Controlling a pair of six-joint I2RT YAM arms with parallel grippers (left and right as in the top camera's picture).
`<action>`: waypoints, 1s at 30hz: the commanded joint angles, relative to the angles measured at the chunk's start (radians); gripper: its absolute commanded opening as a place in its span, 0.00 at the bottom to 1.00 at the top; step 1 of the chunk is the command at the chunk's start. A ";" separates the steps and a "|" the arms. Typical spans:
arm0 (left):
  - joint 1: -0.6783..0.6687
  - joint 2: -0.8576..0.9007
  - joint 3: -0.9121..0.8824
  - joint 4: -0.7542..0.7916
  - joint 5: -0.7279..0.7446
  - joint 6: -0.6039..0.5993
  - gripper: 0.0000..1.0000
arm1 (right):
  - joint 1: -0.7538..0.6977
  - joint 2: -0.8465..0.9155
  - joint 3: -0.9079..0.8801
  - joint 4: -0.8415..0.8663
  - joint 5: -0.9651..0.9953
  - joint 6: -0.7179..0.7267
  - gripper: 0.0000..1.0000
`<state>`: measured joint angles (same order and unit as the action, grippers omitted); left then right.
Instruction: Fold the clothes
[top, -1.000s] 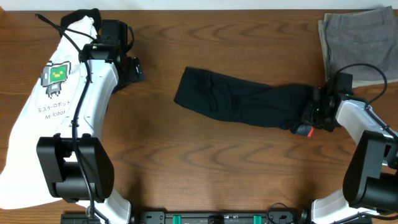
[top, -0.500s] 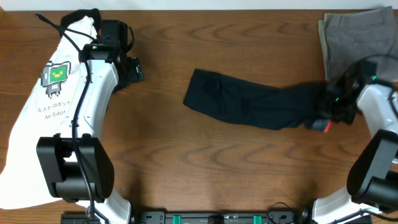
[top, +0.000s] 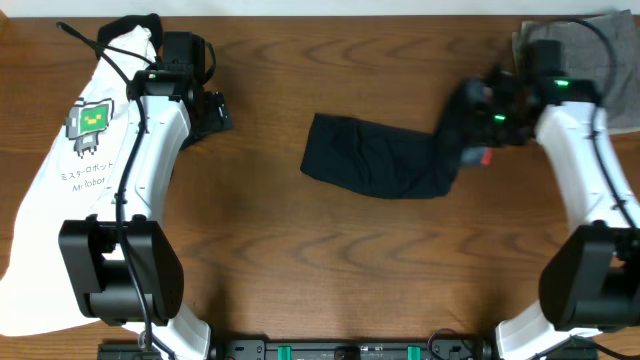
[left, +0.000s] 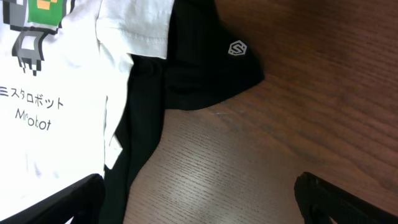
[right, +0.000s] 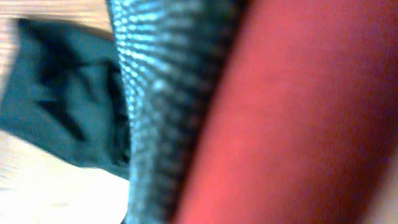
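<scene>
Two tools: right tool (top: 476, 128) clamped on waistband end of trousers (top: 375, 160), right of centre; left tool (top: 208, 104) spread wide, empty, upper left beside white T-shirt (top: 55, 180). Trouser legs flat on surface (top: 300, 260).

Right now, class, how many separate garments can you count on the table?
4: white T-shirt far left, black logo cloth partly under it, black trousers centre, grey folded trousers top right. Others may hide beneath.

Dark wooden table (top: 330, 270), evenly lit

Overhead looks down; right wrist nearly touches the same trousers (top: 375, 165)
</scene>
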<state>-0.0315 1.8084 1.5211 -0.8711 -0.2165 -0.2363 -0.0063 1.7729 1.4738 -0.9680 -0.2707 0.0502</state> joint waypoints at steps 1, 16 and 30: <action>0.003 -0.016 0.014 -0.002 -0.005 -0.012 0.98 | 0.107 -0.004 0.043 0.058 -0.037 0.036 0.01; 0.003 -0.016 0.014 -0.002 -0.005 -0.013 0.98 | 0.418 0.051 0.045 0.348 0.064 0.121 0.01; 0.003 -0.016 0.014 0.029 -0.005 -0.012 0.98 | 0.526 0.131 0.045 0.356 0.003 0.098 0.01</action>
<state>-0.0315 1.8084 1.5211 -0.8463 -0.2165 -0.2363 0.4862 1.9160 1.4982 -0.6064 -0.2398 0.1524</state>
